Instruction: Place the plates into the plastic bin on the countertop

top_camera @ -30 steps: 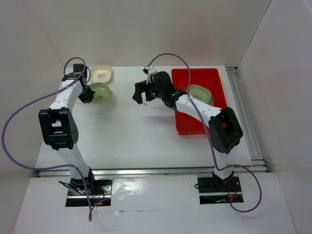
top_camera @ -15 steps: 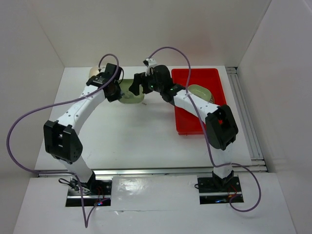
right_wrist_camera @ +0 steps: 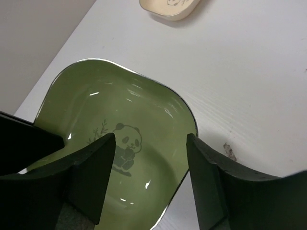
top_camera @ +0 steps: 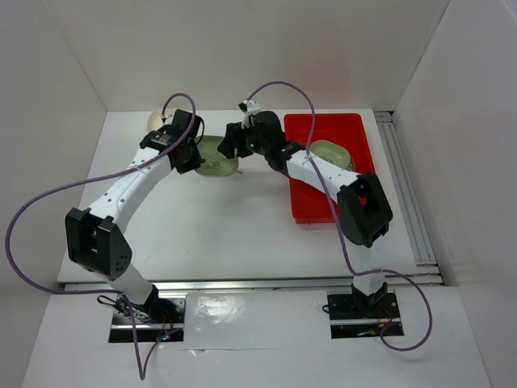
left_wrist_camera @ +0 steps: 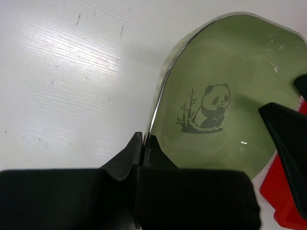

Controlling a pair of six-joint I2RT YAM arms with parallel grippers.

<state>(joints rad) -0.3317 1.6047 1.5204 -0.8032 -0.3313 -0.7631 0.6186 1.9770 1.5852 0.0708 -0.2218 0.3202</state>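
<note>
A green plate (top_camera: 216, 153) with a panda mark hangs near the table's back middle. My left gripper (top_camera: 194, 155) is shut on its left rim; the left wrist view shows both fingers pinching the rim (left_wrist_camera: 146, 139) of the green plate (left_wrist_camera: 225, 81). My right gripper (top_camera: 230, 145) is open at the plate's right side; in the right wrist view its fingers (right_wrist_camera: 96, 163) straddle the plate's (right_wrist_camera: 144, 110) near rim. A cream plate (top_camera: 156, 120) lies behind the left arm, also seen in the right wrist view (right_wrist_camera: 168, 8). The red bin (top_camera: 359, 133) holds another green plate (top_camera: 333, 153).
White walls close in the back and both sides of the white countertop (top_camera: 210, 218). A metal rail (top_camera: 404, 186) runs along the right edge. Purple cables arch over both arms.
My left gripper carried the green plate from the far left to the middle, up to my right gripper. My right gripper came slightly forward and now straddles the plate's rim.
</note>
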